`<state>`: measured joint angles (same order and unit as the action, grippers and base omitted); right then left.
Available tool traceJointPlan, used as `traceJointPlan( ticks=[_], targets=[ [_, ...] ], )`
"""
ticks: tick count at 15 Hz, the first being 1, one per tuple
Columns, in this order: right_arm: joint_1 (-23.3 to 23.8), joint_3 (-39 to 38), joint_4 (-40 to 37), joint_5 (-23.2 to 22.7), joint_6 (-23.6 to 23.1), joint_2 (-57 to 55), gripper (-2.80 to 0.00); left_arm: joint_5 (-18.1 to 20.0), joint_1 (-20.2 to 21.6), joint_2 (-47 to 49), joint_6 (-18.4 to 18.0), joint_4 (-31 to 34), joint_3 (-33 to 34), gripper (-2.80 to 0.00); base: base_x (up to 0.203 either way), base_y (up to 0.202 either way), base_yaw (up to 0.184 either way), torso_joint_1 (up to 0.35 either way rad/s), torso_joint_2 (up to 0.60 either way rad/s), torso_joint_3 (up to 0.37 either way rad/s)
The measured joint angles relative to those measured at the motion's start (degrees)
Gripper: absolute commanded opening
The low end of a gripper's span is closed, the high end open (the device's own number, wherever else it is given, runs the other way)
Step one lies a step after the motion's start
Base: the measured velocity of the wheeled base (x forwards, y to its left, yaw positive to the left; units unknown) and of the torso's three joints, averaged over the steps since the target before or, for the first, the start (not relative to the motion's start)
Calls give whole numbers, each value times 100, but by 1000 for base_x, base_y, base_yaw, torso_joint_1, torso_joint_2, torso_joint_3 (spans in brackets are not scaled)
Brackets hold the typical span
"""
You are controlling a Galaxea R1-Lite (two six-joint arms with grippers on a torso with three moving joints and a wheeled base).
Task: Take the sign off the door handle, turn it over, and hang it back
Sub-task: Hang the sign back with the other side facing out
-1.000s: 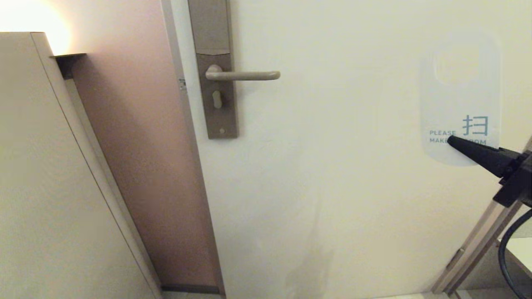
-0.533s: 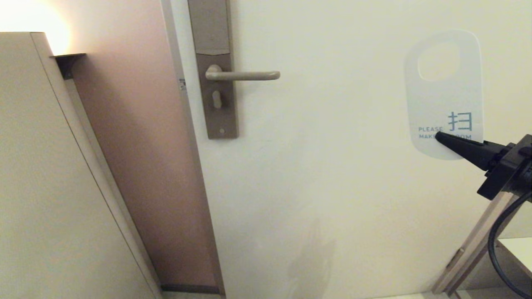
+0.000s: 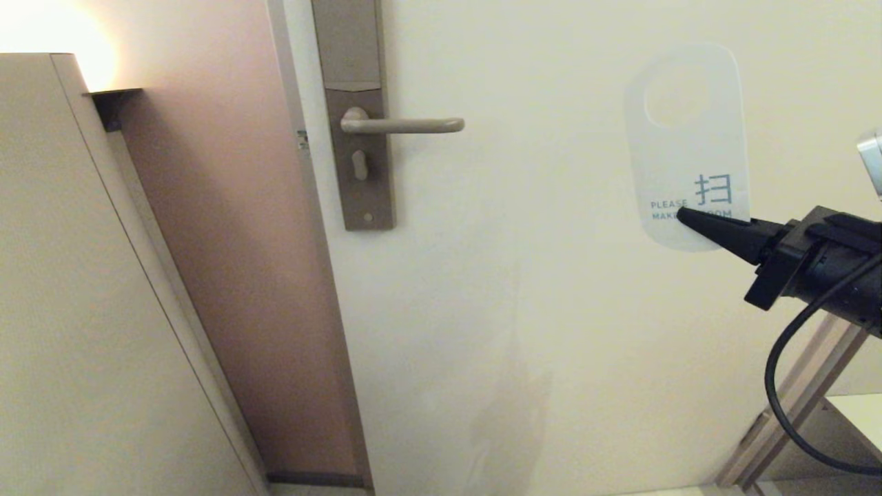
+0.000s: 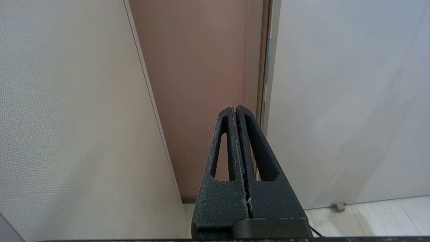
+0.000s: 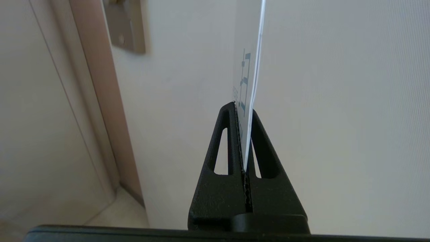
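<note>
Reaching leftward, the right pincer (image 3: 682, 215) pinches the sign's (image 3: 689, 138) lower edge, white face showing.

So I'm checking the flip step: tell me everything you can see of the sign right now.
The sign is a thin, stiff-looking oblong card with rounded ends and a large hole near its top. Its white face shows in the head view, printed in blue with a Chinese character and partly hidden words starting "PLEASE". It stands upright in front of the door, off to the right of the bare door handle. Only the right gripper touches it, shut on its lower edge; the right wrist view shows it edge-on between the fingers.
</note>
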<state>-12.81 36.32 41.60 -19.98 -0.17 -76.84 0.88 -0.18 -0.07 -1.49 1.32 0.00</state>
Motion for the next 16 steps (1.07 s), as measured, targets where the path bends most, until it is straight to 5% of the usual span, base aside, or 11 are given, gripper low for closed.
traceJointPlan(
  ticks=[16],
  targets=[
    [-968,1225,192,33,-59,-1254,-280,0,0,0,0,0,0,-280,0,0,0,0,0,0]
  ],
)
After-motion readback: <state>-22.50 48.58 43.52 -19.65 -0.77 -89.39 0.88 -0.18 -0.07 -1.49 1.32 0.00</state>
